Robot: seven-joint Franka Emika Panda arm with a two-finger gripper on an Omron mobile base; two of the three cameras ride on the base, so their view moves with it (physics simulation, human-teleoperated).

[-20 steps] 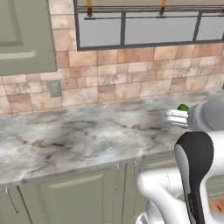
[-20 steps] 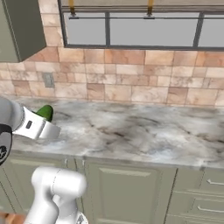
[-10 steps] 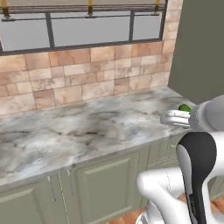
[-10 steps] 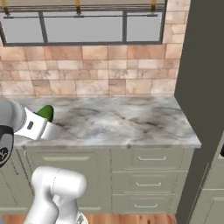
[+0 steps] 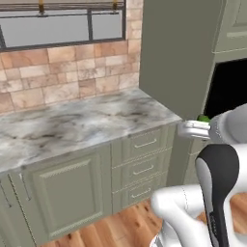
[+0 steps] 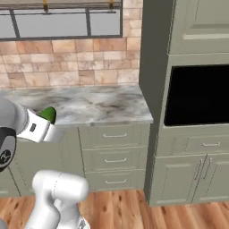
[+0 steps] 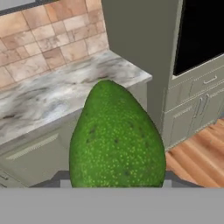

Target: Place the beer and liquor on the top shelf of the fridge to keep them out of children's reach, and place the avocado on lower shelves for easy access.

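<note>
ITEM 1: avocado. Green, dark-spotted, pointed end up in the hand view; held in the gripper, carried in mid-air off the counter edge. Also seen as a green cap at the gripper tip in the left base view and right base view.

Jaws: partly closed on the avocado, 1 at each flank; contact low on the fruit, fingertips themselves hidden behind it.

Surroundings, outward:
- Counter, marbled, at 12 o'clock of the avocado in the hand view, apart from it.
- Drawers, 3 stacked, below the counter's right end.
- Tall cabinet at 1 o'clock in the hand view.
- Oven, black recess, at 2 o'clock, beyond the cabinet side.
- Wood floor at 4 o'clock.
- Fridge: cannot tell where; no shelves to be seen.

Stage, judged: transit with the fruit; placement on a lower shelf not yet begun.

Risks, judged:
- Slip from grip: rounded, tapering skin, hold low on the body; jolt from base travel enough to roll it out, drop to floor.
- Knock against cabinet corner or counter edge: load carried out front.
- Wrong target: dark oven recess mistaken for fridge opening.
</note>
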